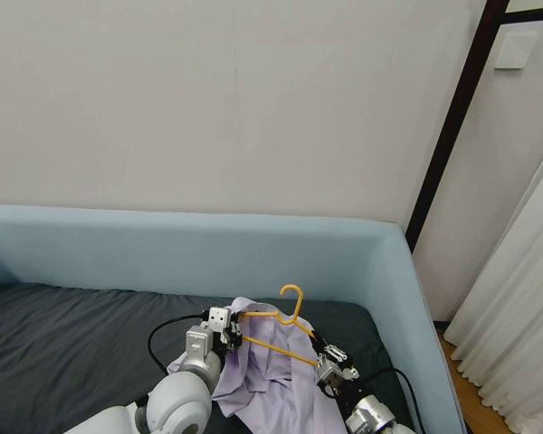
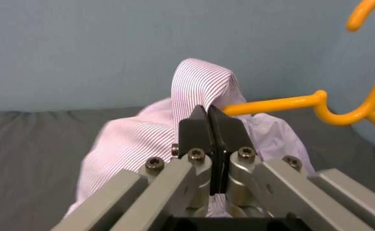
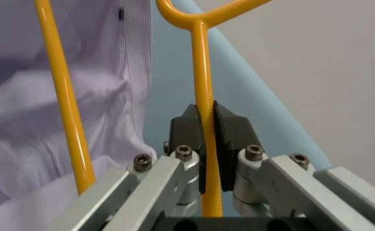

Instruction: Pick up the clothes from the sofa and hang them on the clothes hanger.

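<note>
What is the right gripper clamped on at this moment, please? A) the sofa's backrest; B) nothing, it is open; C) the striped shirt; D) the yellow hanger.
D: in the right wrist view the right gripper has its jaws shut on a bar of the yellow hanger, while the left gripper pinches the striped shirt.

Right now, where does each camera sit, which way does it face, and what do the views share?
Head view: on the robot's head, looking down at the blue sofa; left claw and right claw show low.
Left wrist view: behind the left claw, shut on the striped shirt, facing the sofa back.
Right wrist view: behind the right claw, shut on the yellow hanger.
Shared: shirt and hanger appear in all three.
</note>
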### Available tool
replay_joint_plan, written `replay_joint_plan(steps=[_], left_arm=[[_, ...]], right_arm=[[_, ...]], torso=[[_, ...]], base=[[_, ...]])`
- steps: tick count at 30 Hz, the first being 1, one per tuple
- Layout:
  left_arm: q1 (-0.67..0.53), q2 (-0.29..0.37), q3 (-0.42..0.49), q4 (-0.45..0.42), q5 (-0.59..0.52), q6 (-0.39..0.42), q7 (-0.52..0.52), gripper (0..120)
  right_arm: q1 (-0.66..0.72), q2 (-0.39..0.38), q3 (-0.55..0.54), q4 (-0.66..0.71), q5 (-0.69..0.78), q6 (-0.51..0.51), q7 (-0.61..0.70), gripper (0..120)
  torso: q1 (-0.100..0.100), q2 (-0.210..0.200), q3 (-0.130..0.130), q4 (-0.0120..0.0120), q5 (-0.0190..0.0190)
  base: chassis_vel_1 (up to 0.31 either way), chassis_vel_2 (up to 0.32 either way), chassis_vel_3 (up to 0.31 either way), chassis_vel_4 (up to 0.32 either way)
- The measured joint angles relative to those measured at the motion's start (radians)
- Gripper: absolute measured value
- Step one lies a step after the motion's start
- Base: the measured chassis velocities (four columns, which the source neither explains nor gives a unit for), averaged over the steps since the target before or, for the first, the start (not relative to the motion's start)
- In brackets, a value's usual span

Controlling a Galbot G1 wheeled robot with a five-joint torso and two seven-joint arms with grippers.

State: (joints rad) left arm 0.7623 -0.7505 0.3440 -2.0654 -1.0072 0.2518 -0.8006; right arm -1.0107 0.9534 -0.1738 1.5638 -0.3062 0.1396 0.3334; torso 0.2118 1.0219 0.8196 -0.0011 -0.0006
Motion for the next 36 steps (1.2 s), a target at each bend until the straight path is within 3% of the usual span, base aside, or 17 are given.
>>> replay_joint_plan(steps=[10,21,36], left_arm=[[0.017,0.014,-0.047,-0.019,0.000,-0.006,-0.017,0],[-0.046,-0.028,0.045,-0.045,-0.012,0.001,-0.027,0],[-0.186,-0.074,0.110,0.007,-0.046,0.008,-0.059,0]], right_arm=[[0.015,-0.014,0.045,-0.073,-0.007,-0.024,0.019,4],[0.077,0.009,-0.024,-0.046,0.022,-0.071,0.029,4],[0.167,0.052,-0.101,-0.064,-0.080,-0.066,0.029,4]], torso=[[0.000,0.000,0.000,-0.0003,0.0001],[0.000,0.000,0.000,0.0000,0.0001],[0.000,0.000,0.000,-0.0001,0.0001]], base=[[0.000,0.000,0.000,0.000],[0.000,0.000,0.000,0.000],[0.000,0.000,0.000,0.000]])
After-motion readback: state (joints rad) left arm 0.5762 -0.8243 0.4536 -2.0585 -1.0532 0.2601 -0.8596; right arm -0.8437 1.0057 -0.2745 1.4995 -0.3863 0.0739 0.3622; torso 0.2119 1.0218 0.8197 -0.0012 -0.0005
